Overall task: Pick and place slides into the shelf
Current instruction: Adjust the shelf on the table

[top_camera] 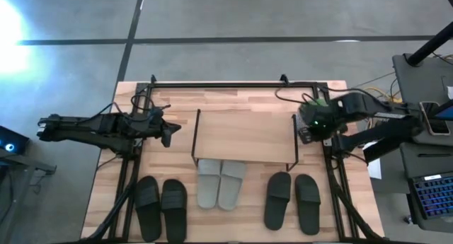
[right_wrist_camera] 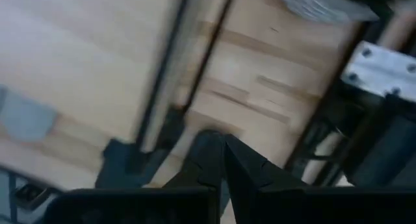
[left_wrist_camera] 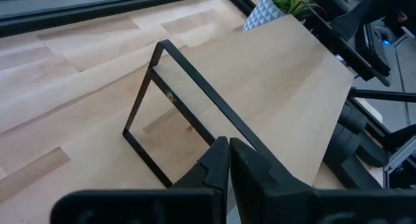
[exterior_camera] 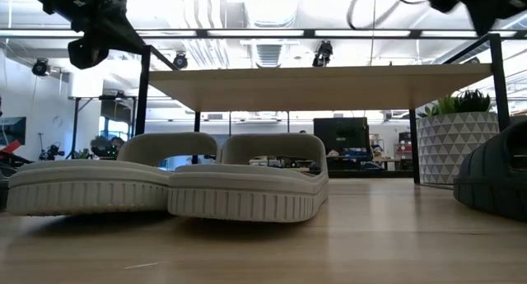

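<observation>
- From above, the small low shelf (top_camera: 244, 134), a rectangular light-wood board on thin black wire legs, stands mid-table on the larger black-framed butcher-block table (top_camera: 233, 102).
- The light grey pair of wide-strap slides (top_camera: 221, 182) lies side by side with its toe ends tucked under the shelf's near edge and the rest sticking out toward the table's front.
- One black pair of slides (top_camera: 161, 200) lies on the open table toward the left front, well apart from the shelf; the other black pair (top_camera: 292, 199) lies to the right front, just off the shelf's right leg.
- The table-height camera adds what the overhead cannot: the grey slides (exterior_camera: 173, 185) sit flat on the tabletop under the shelf board (exterior_camera: 321, 85), touching each other, with clear air between their straps and the board. A black slide (exterior_camera: 496, 179) shows only as a dark ribbed edge at the right.
- The left gripper (top_camera: 168, 133) hovers just left of the shelf. Its wrist camera shows the fingers (left_wrist_camera: 218, 165) pressed together, holding nothing, with the shelf's black wire end frame (left_wrist_camera: 170, 113) ahead.
- The right gripper (top_camera: 306, 124) hangs at the shelf's right end. Its wrist picture shows its fingers (right_wrist_camera: 209, 156) likewise closed and empty above the table.
- The low view and the left wrist view show a white geometric planter with a green plant (exterior_camera: 454, 144).
</observation>
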Action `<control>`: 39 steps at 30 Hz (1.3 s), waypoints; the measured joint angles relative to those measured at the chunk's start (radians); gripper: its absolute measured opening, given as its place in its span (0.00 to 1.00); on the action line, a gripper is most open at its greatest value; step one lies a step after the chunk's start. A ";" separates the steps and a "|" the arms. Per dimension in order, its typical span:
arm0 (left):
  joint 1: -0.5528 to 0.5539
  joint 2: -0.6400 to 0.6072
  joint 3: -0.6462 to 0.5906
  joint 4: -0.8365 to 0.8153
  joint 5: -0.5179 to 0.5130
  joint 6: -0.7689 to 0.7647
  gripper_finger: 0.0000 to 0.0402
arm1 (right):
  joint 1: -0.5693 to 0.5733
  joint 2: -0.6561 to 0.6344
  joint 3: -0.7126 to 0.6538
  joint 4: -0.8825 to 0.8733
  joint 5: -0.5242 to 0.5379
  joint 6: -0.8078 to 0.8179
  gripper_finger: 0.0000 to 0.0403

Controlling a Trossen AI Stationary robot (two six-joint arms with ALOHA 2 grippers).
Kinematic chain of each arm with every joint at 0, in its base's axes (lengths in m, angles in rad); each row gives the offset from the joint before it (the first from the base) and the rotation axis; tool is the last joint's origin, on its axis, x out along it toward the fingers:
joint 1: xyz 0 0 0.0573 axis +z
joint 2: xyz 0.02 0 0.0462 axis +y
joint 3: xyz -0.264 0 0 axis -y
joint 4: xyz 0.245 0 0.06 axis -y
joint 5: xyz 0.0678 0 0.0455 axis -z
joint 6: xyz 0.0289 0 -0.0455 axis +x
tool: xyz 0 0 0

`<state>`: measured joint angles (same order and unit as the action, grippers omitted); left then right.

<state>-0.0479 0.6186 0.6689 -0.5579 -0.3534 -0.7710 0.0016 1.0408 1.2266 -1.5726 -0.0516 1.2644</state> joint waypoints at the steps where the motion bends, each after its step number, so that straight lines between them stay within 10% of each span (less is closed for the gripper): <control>1: 0.000 0.000 0.000 0.000 0.000 0.000 0.00 | 0.003 -0.017 -0.037 0.000 0.001 0.027 0.02; 10: 0.000 0.006 -0.005 -0.017 0.013 0.024 0.00 | 0.001 0.009 -0.226 0.243 0.026 -0.002 0.02; 28: 0.000 0.075 -0.008 -0.053 0.112 0.019 0.00 | -0.117 0.121 -0.153 0.329 0.211 -0.153 0.02; 39: -0.001 0.072 -0.008 -0.051 0.128 0.020 0.00 | -0.146 0.103 -0.108 0.133 0.284 -0.144 0.02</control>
<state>-0.0490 0.6903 0.6605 -0.6093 -0.2256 -0.7512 -0.1446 1.1436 1.1190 -1.4399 0.2325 1.1205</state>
